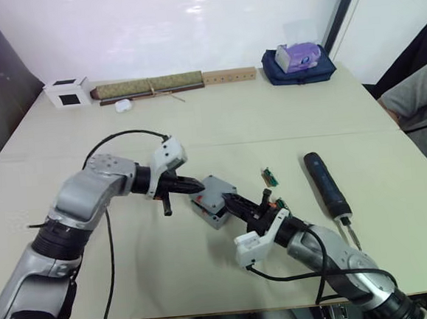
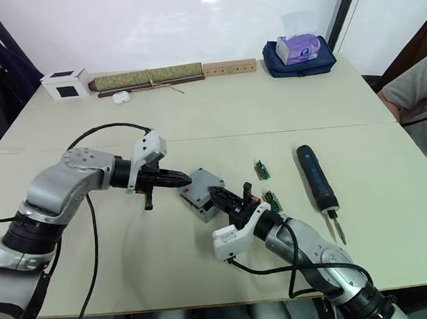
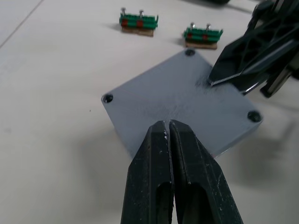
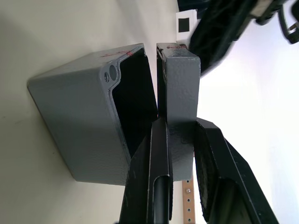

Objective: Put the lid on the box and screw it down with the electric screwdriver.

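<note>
Looking along the right gripper (image 4: 180, 154), its wrist view shows what the eye views cannot: the lid (image 4: 180, 84) pinched edge-on between its two fingers, tilted open off the box (image 4: 79, 126), a dark gap between them. The box's inside is too dark to read. The left gripper (image 3: 169, 133), fingers pressed together on nothing, touches the lid's flat top. The electric screwdriver (image 1: 326, 184) lies at three o'clock from the box, well apart.

Both arms are silver-grey metal with black joint rings and white wrist housings. Loose black cables loop along them. The left gripper (image 1: 193, 185) and right gripper (image 1: 234, 201) each carry two tapered black fingers.
</note>
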Controlling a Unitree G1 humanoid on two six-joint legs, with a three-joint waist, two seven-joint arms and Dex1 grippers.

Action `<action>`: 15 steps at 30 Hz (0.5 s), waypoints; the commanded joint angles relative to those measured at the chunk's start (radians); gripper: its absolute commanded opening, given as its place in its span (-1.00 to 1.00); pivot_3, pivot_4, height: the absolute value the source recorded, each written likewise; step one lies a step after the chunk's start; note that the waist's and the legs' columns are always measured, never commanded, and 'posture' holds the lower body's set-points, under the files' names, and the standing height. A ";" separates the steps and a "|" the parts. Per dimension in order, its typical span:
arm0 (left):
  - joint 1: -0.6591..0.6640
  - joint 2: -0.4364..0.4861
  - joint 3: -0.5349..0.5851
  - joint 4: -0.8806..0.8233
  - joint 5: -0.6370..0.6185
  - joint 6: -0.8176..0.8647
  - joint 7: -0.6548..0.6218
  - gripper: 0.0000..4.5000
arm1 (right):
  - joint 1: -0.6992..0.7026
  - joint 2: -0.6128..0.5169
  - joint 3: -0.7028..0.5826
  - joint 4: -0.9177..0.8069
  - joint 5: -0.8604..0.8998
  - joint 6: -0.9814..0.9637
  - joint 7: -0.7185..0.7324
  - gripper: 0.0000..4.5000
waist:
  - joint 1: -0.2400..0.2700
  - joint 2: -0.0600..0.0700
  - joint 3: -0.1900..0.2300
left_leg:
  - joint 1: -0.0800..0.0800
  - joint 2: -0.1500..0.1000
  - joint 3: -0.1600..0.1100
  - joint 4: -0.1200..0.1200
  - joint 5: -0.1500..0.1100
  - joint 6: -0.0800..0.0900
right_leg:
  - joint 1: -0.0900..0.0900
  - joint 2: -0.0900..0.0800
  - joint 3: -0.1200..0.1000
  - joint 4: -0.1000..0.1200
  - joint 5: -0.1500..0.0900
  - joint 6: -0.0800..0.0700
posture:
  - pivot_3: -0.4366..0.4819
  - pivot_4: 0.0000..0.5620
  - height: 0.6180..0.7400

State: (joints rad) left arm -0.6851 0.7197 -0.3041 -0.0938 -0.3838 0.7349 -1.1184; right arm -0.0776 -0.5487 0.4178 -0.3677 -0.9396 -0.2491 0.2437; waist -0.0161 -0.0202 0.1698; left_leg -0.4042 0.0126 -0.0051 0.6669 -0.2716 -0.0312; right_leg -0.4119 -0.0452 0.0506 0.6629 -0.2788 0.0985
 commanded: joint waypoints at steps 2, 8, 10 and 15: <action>0.015 0.014 -0.064 -0.017 0.071 -0.055 -0.036 -0.96 | 0.033 0.002 0.026 0.029 0.013 -0.011 0.043 -0.94 | 0.000 0.000 -0.001 | 0.003 0.000 0.000 0.000 0.000 0.000 | 0.003 0.000 0.000 -0.001 0.000 0.000 | -0.05 -0.47 1.00; 0.044 0.014 -0.122 0.011 0.141 -0.131 -0.079 -1.00 | 0.044 -0.004 0.012 0.030 0.010 -0.013 0.040 -0.48 | 0.000 -0.001 -0.005 | 0.017 0.000 0.000 -0.002 -0.004 0.006 | 0.017 0.000 0.000 -0.002 -0.005 -0.002 | -0.05 -0.47 1.00; 0.053 0.014 -0.131 0.021 0.159 -0.148 -0.088 -1.00 | 0.051 -0.006 0.002 0.025 0.010 -0.011 0.040 -0.16 | 0.000 -0.003 -0.007 | 0.017 0.000 0.000 -0.002 -0.004 0.007 | 0.017 0.000 0.000 -0.002 -0.005 -0.002 | -0.05 -0.47 1.00; 0.079 0.008 -0.131 0.052 0.192 -0.177 -0.091 -1.00 | 0.080 -0.018 -0.021 -0.005 0.026 -0.023 0.044 0.16 | 0.000 -0.005 -0.012 | 0.026 0.000 0.000 -0.004 -0.004 0.007 | 0.024 0.000 0.000 -0.002 -0.007 -0.005 | -0.05 -0.47 1.00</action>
State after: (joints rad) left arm -0.6456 0.7286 -0.3757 -0.0789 -0.2408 0.5524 -1.1979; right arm -0.0164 -0.5526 0.3942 -0.3726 -0.9188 -0.2673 0.2630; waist -0.0165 -0.0251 0.1581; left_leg -0.3764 0.0128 -0.0051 0.6627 -0.2763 -0.0236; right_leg -0.3856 -0.0457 0.0513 0.6607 -0.2864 0.0937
